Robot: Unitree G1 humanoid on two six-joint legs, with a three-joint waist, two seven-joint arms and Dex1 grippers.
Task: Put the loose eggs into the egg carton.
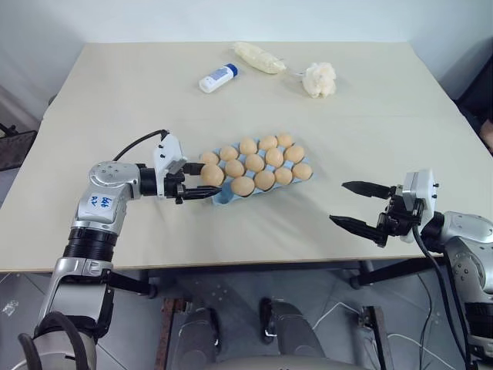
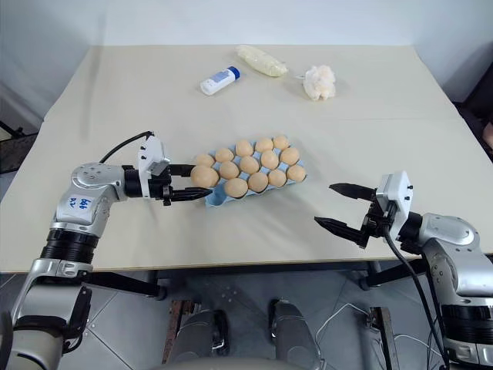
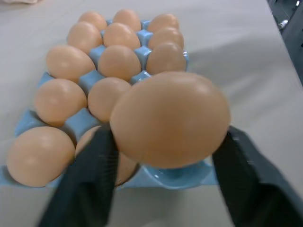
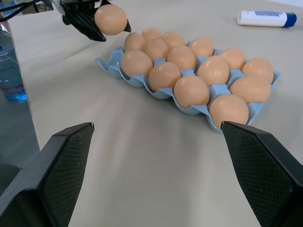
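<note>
The left pincer (image 1: 202, 185) is clamped on a smooth, fragile egg (image 1: 212, 175) across its sides, above the egg carton's (image 1: 305, 178) near corner cup

Left arm reaches forward, forearm angled inward to right, wrist bent, left gripper (image 1: 202, 185) near level, pointing right. Its fingers (image 3: 85, 184) sit either side of egg (image 3: 170, 118), egg between the pads above carton corner; actual pad contact not clear. Right arm out wide at right side, elbow bent, right gripper (image 1: 356, 205) level, pointing left toward centre. Its two fingers (image 4: 61, 161) spread wide apart, nothing between them.
</note>
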